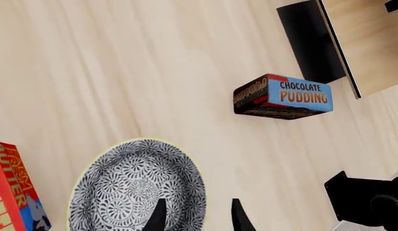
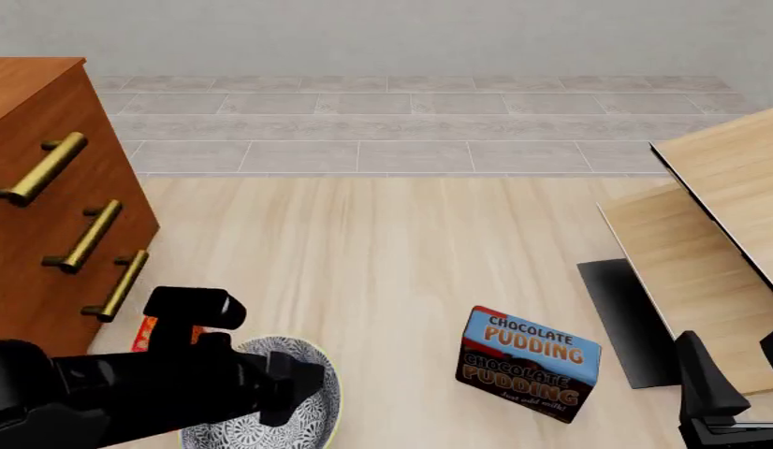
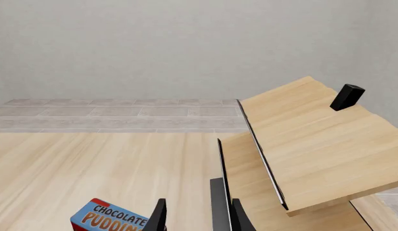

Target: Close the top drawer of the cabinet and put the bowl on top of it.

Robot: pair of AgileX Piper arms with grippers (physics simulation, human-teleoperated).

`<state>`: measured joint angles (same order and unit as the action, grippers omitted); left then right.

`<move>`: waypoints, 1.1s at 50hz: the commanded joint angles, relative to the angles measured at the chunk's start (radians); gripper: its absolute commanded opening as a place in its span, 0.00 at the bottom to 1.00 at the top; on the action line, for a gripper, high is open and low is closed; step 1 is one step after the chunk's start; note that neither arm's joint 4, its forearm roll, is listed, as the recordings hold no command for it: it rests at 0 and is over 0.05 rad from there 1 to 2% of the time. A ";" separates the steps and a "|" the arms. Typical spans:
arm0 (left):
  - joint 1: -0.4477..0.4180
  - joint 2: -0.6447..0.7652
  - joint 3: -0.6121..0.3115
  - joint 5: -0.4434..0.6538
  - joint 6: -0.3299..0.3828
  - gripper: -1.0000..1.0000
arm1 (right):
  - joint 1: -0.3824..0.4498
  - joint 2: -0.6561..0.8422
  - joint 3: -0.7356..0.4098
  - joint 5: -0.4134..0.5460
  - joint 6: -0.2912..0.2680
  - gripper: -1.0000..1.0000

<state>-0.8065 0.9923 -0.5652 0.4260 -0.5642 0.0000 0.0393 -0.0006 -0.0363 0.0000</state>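
The bowl [image 1: 135,187], white with a dense black floral pattern, rests on the light wood floor. My left gripper [image 1: 199,217] is open just above it. One fingertip [image 1: 159,216] shows over the bowl's inside and the other lies outside the rim. In the front view my left arm covers much of the bowl [image 2: 314,416]. The cabinet [image 2: 37,271] stands at the far left. From this angle I cannot tell if its top drawer [image 2: 37,168], with the brass bar handle, stands out from the others. My right gripper [image 2: 734,363] hangs open and empty at the lower right.
A chocolate pudding box [image 2: 531,363] lies between the two arms. A red butter box [image 1: 12,192] sits right beside the bowl, on the cabinet's side. Pale light-wood furniture [image 2: 711,234] with a black base fills the right, close to my right gripper.
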 commanded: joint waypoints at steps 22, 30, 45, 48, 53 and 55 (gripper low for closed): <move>-0.005 0.059 0.054 -0.087 -0.033 1.00 | 0.000 -0.013 -0.001 0.012 0.000 1.00; -0.013 0.088 0.068 -0.123 -0.047 1.00 | 0.000 -0.013 -0.001 0.012 0.000 1.00; -0.025 0.120 0.074 -0.151 -0.059 1.00 | 0.000 -0.012 -0.001 0.012 0.000 1.00; -0.028 0.129 0.075 -0.159 -0.061 1.00 | 0.000 -0.013 -0.001 0.012 0.000 1.00; -0.031 0.141 0.077 -0.169 -0.064 1.00 | 0.000 -0.013 -0.001 0.012 0.000 1.00; -0.033 0.146 0.079 -0.174 -0.066 1.00 | 0.000 -0.012 -0.001 0.012 0.000 1.00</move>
<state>-0.8324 1.1163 -0.4923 0.2706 -0.6170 -0.0001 0.0395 -0.0006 -0.0363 0.0000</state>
